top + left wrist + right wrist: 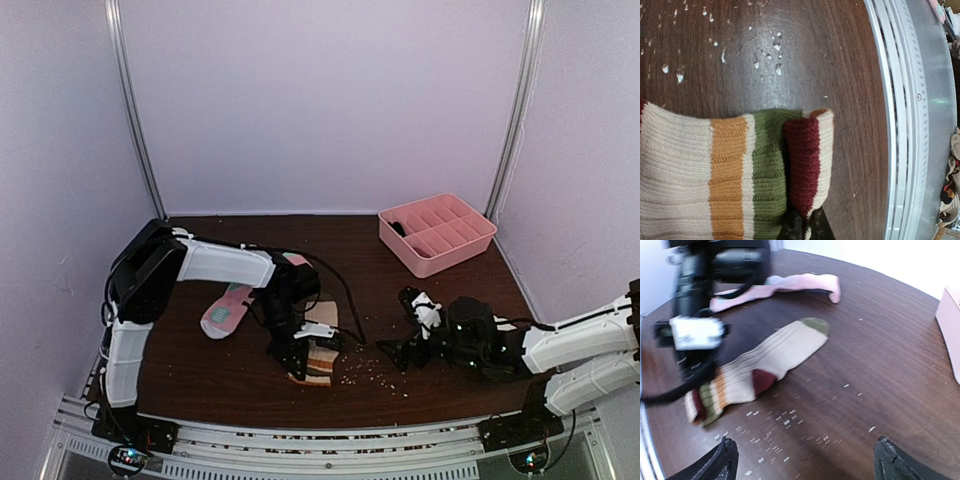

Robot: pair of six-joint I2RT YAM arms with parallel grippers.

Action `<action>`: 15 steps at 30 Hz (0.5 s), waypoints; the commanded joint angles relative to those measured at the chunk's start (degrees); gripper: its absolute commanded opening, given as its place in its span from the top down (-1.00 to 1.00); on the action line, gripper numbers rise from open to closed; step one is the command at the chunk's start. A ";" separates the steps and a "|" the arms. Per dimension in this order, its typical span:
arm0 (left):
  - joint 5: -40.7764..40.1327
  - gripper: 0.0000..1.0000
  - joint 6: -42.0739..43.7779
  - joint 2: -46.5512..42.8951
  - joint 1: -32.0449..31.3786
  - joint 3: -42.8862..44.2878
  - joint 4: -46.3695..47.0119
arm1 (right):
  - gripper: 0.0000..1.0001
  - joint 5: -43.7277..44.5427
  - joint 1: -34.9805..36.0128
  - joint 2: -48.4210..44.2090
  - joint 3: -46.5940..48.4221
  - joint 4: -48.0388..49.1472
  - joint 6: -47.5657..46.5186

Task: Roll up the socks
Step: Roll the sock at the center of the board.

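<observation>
The beige sock (320,352) lies flat near the table's front, with a maroon heel, an olive toe and orange, green and maroon bands at the cuff (730,170) (775,357). Its maroon cuff end is folded back over the green band. My left gripper (292,358) (807,227) is shut on that folded end. The pink sock (228,308) (785,285) lies further back on the left, partly hidden by my left arm. My right gripper (398,328) (807,462) is open over bare wood to the right of the beige sock, with nothing between its fingers.
A pink divided tray (437,233) (951,325) stands at the back right. Small white crumbs (375,372) are scattered on the brown table between the two grippers. The table's metal front rail (910,125) runs just past the sock's cuff.
</observation>
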 commanded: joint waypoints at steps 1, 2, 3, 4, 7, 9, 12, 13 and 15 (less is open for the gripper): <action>1.40 1.00 -0.80 5.90 -0.17 4.45 -7.00 | -0.71 0.82 7.51 -3.84 -4.69 4.39 -8.92; 1.96 1.00 -0.91 7.05 -0.12 5.61 -8.40 | -0.65 1.82 9.71 -3.24 -3.56 1.92 -9.92; 2.49 1.00 -1.06 7.91 -0.04 6.48 -9.52 | -0.60 3.04 12.16 -2.35 -2.81 0.48 -10.98; 3.11 1.00 -1.16 8.74 0.07 7.50 -10.48 | -0.56 4.04 14.18 -1.33 -2.23 0.04 -11.99; 5.05 1.00 -1.22 10.74 0.73 9.82 -13.35 | -0.41 5.92 18.53 3.31 0.64 -0.32 -14.66; 4.87 1.00 -2.02 11.55 1.09 11.16 -13.90 | -0.29 5.74 19.89 7.46 4.15 -1.29 -16.38; 5.61 1.00 -2.10 12.98 1.41 13.69 -15.92 | -0.15 3.25 20.70 14.65 10.77 -3.09 -20.72; 5.65 1.00 -2.15 13.39 1.41 14.22 -16.51 | -0.08 2.59 20.75 17.10 12.89 -3.89 -22.28; 4.95 1.00 -2.57 13.88 1.41 14.60 -16.67 | 0.05 1.61 20.64 21.01 17.06 -5.51 -24.96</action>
